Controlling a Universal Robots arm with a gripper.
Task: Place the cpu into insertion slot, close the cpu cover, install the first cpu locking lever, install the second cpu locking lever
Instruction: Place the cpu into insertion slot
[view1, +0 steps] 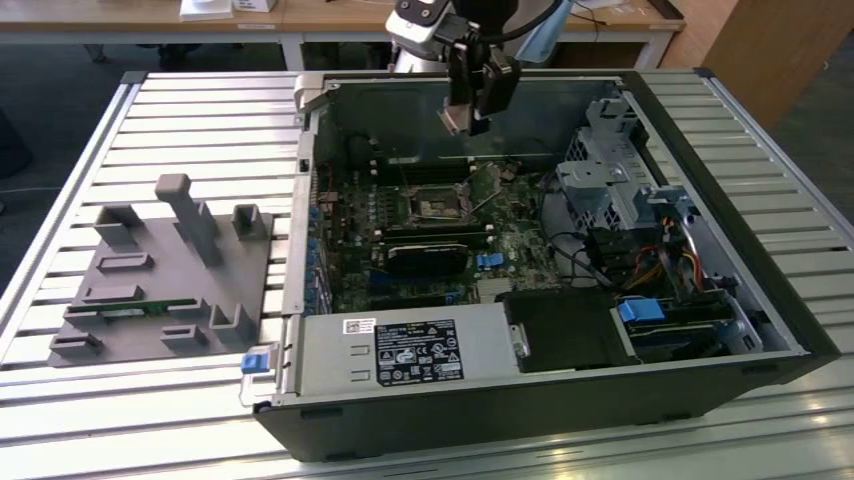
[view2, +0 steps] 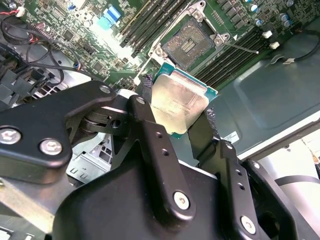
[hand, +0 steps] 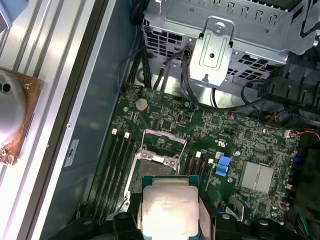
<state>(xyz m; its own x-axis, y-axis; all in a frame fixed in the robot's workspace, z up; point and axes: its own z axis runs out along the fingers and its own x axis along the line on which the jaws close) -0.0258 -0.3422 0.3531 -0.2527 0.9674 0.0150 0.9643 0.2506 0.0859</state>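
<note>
My gripper hangs above the open computer case, shut on the cpu, a flat square chip with a dull silver top. Both wrist views show the cpu clamped by its edges between the two black fingers. The insertion slot lies bare on the green motherboard below, some way from the chip. The cpu cover, a thin silver frame, stands swung up at the socket's edge. A thin wire locking lever sticks out beside the socket.
Memory slots flank the socket. A metal drive cage and cable bundles fill the case's side on the exterior view's right. A black card and the power supply sit nearer. A grey fixture rests on the slatted table.
</note>
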